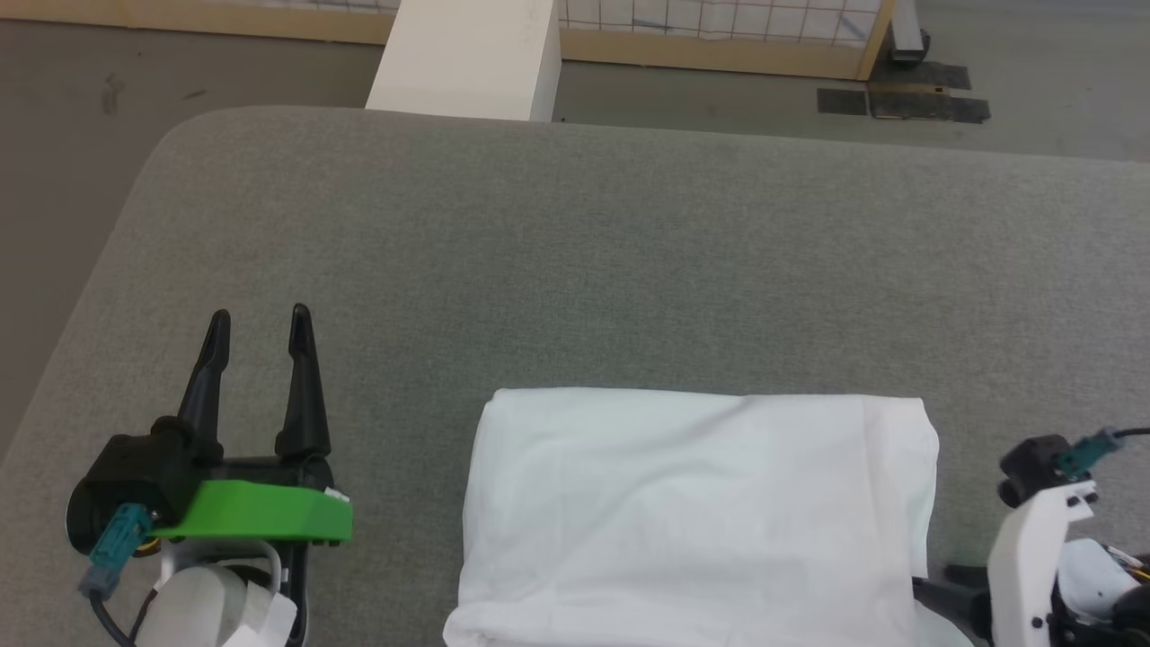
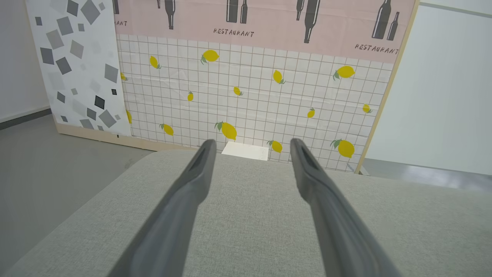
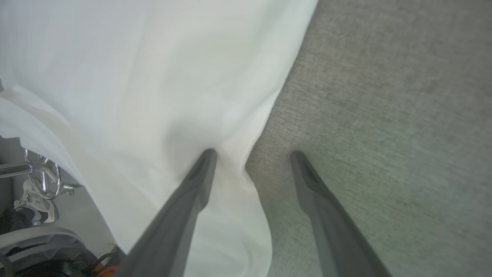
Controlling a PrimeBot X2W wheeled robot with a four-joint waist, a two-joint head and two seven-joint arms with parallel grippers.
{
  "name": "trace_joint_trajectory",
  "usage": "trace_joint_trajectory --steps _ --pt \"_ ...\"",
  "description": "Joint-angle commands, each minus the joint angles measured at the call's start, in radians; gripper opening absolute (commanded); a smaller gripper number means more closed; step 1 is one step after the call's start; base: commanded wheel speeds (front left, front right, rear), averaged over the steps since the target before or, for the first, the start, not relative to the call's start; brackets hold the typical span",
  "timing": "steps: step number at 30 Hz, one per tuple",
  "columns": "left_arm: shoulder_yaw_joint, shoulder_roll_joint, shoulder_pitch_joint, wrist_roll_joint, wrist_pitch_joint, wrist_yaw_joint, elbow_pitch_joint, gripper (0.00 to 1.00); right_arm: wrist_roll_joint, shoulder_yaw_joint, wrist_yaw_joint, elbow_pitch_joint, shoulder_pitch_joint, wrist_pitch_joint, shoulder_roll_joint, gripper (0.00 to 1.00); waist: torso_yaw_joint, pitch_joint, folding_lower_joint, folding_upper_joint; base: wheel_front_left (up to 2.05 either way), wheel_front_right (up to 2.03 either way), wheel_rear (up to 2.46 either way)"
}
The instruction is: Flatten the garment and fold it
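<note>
The white garment [image 1: 701, 512] lies folded into a smooth rectangle on the grey padded surface [image 1: 575, 270], at the near edge. Its stitched seams and patch are hidden. My left gripper [image 1: 260, 323] hovers open over bare surface, well left of the garment, and its fingers [image 2: 192, 184] hold nothing. My right gripper [image 1: 930, 584] sits at the garment's near right corner. In the right wrist view this gripper [image 3: 253, 154] is open, with the garment's [image 3: 134, 96] edge running between its fingers: one finger [image 3: 192, 192] lies over the cloth, the other over the surface.
A rigid white box [image 1: 467, 58] stands on the floor beyond the far edge of the surface, seen also as a white box [image 2: 245, 150] in the left wrist view. A lemon-patterned panel [image 2: 250, 92] stands behind it. The surface's rounded left corner [image 1: 180, 135] drops to grey floor.
</note>
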State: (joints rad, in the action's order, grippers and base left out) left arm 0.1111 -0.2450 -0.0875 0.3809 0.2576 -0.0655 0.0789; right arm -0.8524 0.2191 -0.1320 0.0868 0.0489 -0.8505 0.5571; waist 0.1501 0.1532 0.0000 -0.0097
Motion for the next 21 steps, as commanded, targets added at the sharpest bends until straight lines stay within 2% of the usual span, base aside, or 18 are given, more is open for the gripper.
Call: trace_joint_trajectory --steps 1,7,14,15,16,17,21 --pt "-0.011 0.009 -0.006 -0.023 0.004 0.013 -0.005 1.0 -0.011 0.034 0.001 0.009 0.022 0.011 -0.005 1.0 0.011 0.01 0.0 0.0095 0.0 0.0 0.0" --pt "-0.038 0.051 -0.002 -0.048 0.004 0.062 -0.038 1.0 -0.036 0.162 0.001 0.046 0.098 0.051 -0.028 1.0 0.011 0.006 0.0 0.0095 0.0 0.0 0.0" --pt "-0.06 0.09 -0.011 -0.076 0.004 0.105 -0.058 1.0 -0.043 0.256 0.001 0.108 0.163 0.079 -0.036 1.0 0.017 0.004 0.0 0.0095 0.0 0.0 0.0" --pt "-0.066 0.096 -0.013 -0.08 0.004 0.109 -0.059 1.0 -0.041 0.268 0.001 0.122 0.169 0.072 -0.03 0.88 0.018 0.003 0.0 0.0095 0.0 0.0 0.0" --pt "-0.071 0.099 -0.011 -0.081 0.004 0.112 -0.063 1.0 -0.039 0.277 0.001 0.129 0.173 0.069 -0.026 0.29 0.018 0.002 0.0 0.0095 0.0 0.0 0.0" --pt "-0.076 0.103 -0.01 -0.084 0.004 0.117 -0.068 1.0 -0.041 0.281 0.001 0.141 0.177 0.07 -0.024 0.0 0.018 0.001 0.0 0.0095 0.0 0.0 0.0" --pt "-0.091 0.115 -0.004 -0.095 0.004 0.129 -0.076 1.0 -0.039 0.281 0.001 0.167 0.187 0.08 -0.017 0.0 0.014 -0.006 0.0 0.0095 0.0 0.0 0.0"
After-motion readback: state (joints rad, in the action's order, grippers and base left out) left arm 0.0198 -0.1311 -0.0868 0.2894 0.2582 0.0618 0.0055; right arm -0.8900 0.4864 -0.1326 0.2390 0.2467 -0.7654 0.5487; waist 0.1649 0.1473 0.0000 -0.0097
